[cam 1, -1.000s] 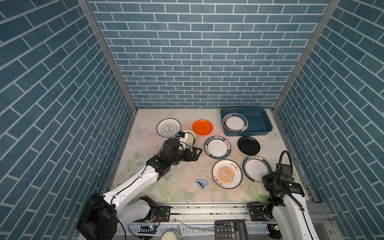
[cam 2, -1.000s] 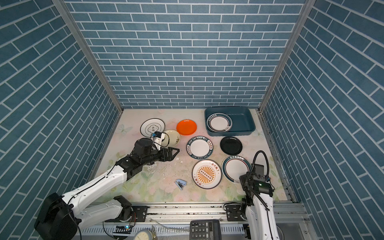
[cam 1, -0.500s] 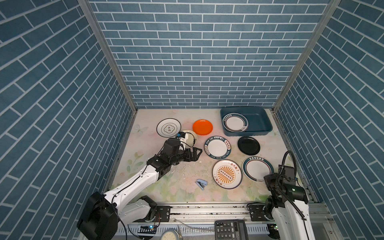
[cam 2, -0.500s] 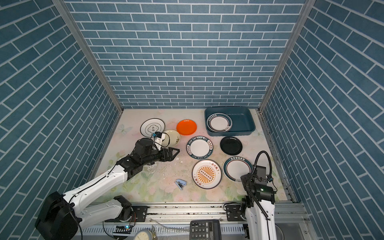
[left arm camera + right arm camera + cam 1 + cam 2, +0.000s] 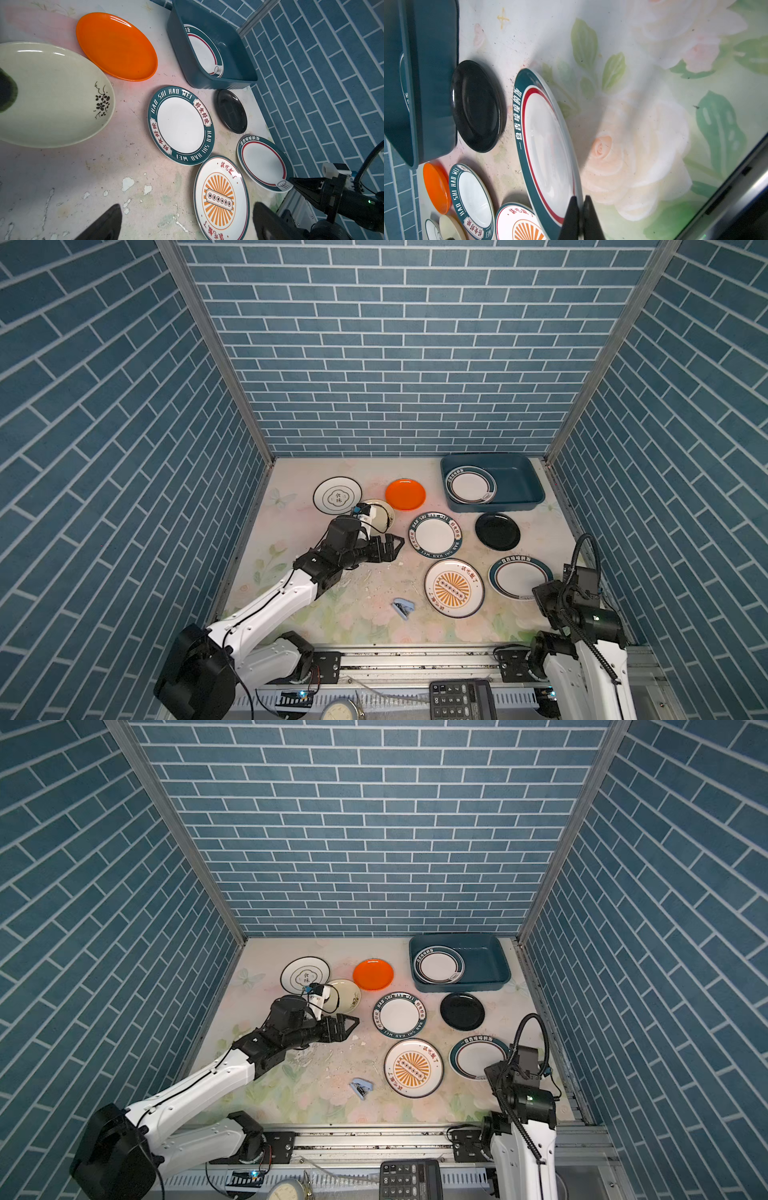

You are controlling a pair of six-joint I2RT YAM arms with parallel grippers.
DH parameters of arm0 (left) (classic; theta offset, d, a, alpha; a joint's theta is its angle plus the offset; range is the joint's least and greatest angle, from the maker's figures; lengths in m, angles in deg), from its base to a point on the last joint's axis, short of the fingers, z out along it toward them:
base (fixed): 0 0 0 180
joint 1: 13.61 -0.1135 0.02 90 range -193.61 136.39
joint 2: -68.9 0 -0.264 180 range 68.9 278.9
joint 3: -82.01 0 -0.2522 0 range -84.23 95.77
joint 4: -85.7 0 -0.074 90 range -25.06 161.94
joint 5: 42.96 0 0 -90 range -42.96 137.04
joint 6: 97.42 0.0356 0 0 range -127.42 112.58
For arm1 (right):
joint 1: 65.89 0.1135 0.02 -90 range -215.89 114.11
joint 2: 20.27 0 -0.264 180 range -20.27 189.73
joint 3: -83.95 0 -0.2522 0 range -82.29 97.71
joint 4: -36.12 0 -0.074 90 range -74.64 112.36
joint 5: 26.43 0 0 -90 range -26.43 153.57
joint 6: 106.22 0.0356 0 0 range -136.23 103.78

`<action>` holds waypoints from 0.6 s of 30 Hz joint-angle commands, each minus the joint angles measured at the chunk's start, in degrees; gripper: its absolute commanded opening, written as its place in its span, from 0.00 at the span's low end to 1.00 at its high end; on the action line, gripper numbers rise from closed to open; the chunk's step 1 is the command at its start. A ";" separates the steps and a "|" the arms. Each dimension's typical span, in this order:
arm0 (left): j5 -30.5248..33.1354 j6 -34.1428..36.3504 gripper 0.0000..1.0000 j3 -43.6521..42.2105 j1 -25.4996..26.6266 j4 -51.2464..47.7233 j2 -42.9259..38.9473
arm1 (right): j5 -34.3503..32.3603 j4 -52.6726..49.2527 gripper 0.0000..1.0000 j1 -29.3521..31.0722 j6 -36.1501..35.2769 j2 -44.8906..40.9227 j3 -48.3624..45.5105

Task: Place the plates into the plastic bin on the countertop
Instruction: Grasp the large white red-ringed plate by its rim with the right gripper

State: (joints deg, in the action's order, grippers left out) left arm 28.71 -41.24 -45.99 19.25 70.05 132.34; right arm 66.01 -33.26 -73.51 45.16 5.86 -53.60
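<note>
The dark teal plastic bin (image 5: 515, 481) stands at the back right of the flowered countertop (image 5: 291, 531) with one teal-rimmed plate (image 5: 471, 485) in it. Several plates lie on the countertop: white with black motif (image 5: 337, 495), orange (image 5: 405, 494), cream (image 5: 380, 514), lettered (image 5: 435, 534), black (image 5: 497, 531), sunburst (image 5: 454, 587). My right gripper (image 5: 580, 200) is shut on the near rim of the teal-and-red-rimmed plate (image 5: 548, 145), at the front right in a top view (image 5: 478, 1058). My left gripper (image 5: 399, 541) hovers open and empty between the cream and lettered plates (image 5: 180, 124).
A small blue stapler-like object (image 5: 403, 609) lies near the front middle, beside a scuffed patch (image 5: 370, 576). A calculator (image 5: 461, 699) sits on the rail in front. Brick-patterned walls close in on three sides.
My right gripper has closed fully on the plate's rim, and the right arm has moved up, lifting the held rim with it. The left arm has not moved.
</note>
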 commanded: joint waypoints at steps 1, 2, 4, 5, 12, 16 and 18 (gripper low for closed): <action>-0.66 -0.51 0.99 0.97 -0.41 -1.00 -1.17 | -2.72 -2.09 0.00 0.15 -3.32 0.67 2.88; -0.53 -0.54 1.00 0.82 -0.41 -1.31 -1.54 | -3.21 -2.21 0.00 0.14 -4.04 0.75 3.52; -0.22 -0.63 1.00 0.80 -0.35 -2.24 -2.40 | -3.49 -2.21 0.00 0.14 -5.67 0.68 5.03; -0.06 -0.65 1.00 0.93 -0.38 -2.84 -2.76 | -3.58 -2.13 0.00 0.20 -6.28 0.68 5.54; 0.86 -1.54 1.00 1.38 -0.42 -5.65 -3.67 | 0.11 -0.69 0.00 0.15 -8.73 0.59 8.13; 1.36 -3.47 1.00 1.18 -0.41 -5.80 -3.95 | 2.21 1.14 0.00 0.18 -9.84 0.59 7.49; 1.32 -3.87 0.99 1.36 -0.41 -5.58 -4.22 | 2.24 1.79 0.00 0.15 -10.66 0.63 6.67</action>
State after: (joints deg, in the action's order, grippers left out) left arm 29.41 -43.97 -45.97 19.25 65.37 129.21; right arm 66.86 -34.20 -73.51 36.81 6.58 -47.22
